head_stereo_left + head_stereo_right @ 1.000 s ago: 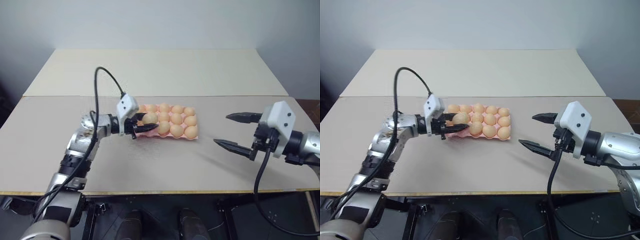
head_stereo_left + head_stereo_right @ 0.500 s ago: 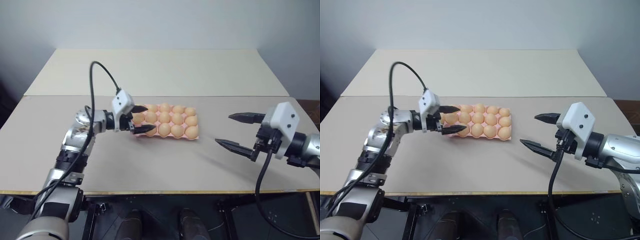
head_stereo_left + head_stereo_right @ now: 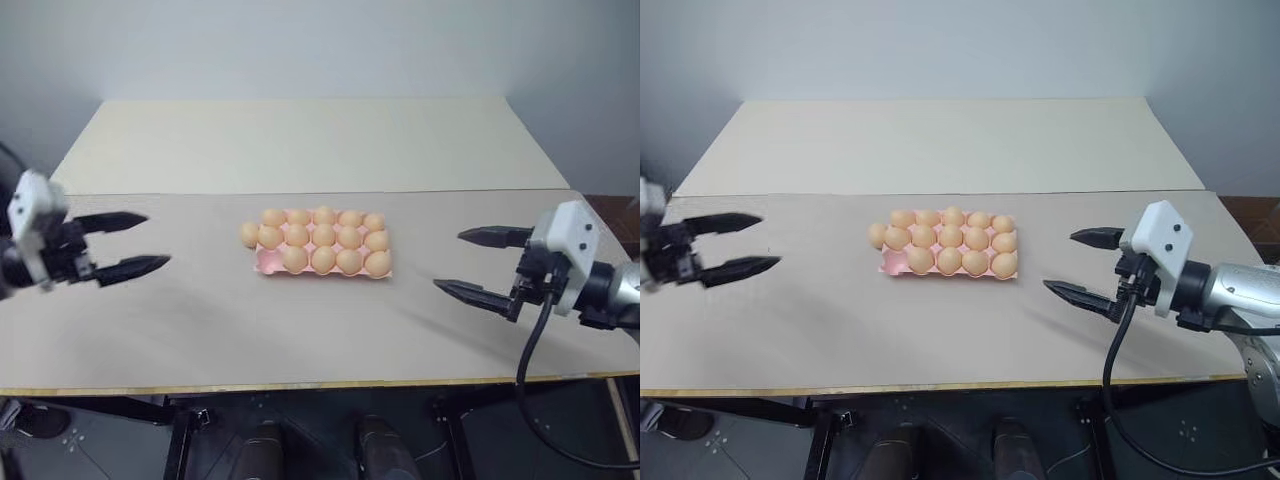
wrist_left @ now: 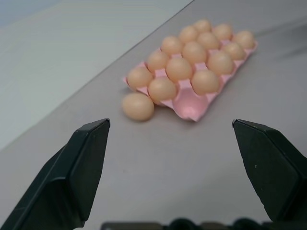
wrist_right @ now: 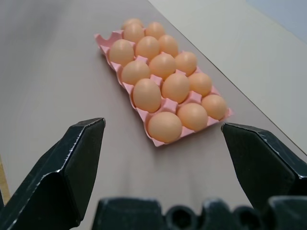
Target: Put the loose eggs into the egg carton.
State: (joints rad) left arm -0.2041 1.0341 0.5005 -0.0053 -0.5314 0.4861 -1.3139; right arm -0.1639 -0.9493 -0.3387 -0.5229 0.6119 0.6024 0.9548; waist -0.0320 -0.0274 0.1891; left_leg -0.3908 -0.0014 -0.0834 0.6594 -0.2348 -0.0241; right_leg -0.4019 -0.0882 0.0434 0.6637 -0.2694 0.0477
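egg carton, L wrist: empty corner cup

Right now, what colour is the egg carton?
Pale pink egg carton, clearest in the left wrist view.

Lab-like test room: bare beige tables pushed together, plain grey wall.
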